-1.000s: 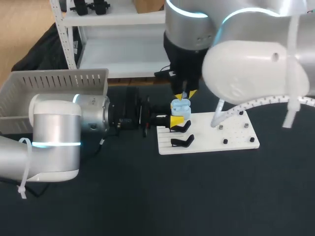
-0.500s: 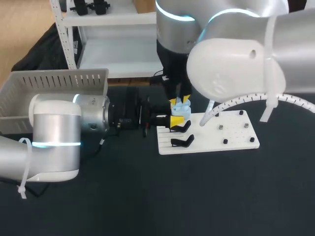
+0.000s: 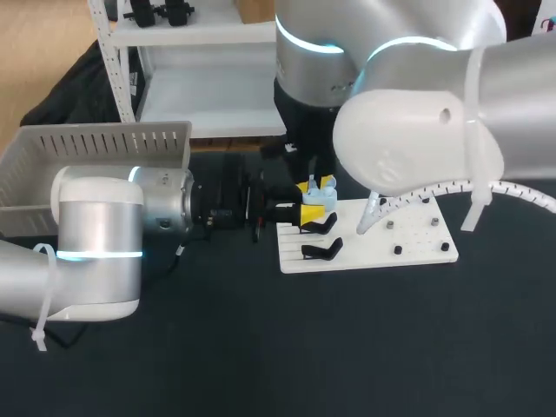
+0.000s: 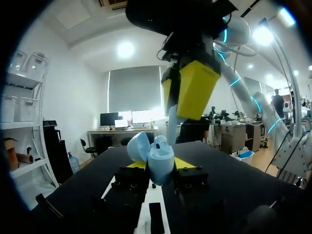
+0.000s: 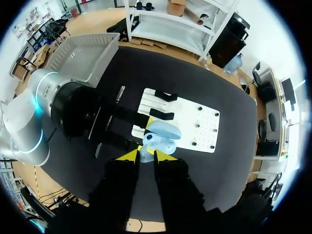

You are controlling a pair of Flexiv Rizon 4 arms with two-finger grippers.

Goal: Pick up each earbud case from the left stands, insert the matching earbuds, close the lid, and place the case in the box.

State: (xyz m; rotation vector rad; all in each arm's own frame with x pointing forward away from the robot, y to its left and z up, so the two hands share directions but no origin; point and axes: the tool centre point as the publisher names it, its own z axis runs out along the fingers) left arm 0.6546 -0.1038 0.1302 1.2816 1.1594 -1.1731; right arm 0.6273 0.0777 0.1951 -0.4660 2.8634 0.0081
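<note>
With left hand (image 4: 157, 166) clenched from two sides on the lower shell of the pale blue, rounded plastic earbud case (image 4: 161, 155), holds it lid-open between the yellow tips, above the edge of the white flat stand board (image 3: 373, 248). Right hand (image 5: 147, 156) directly above the case, closed on a small pale blue piece. Looks light, hard and glossy, so likely to slip or twist: best pinched on the flanks below the seam, clear of the thin hinged lid, without squeezing hard.
</note>
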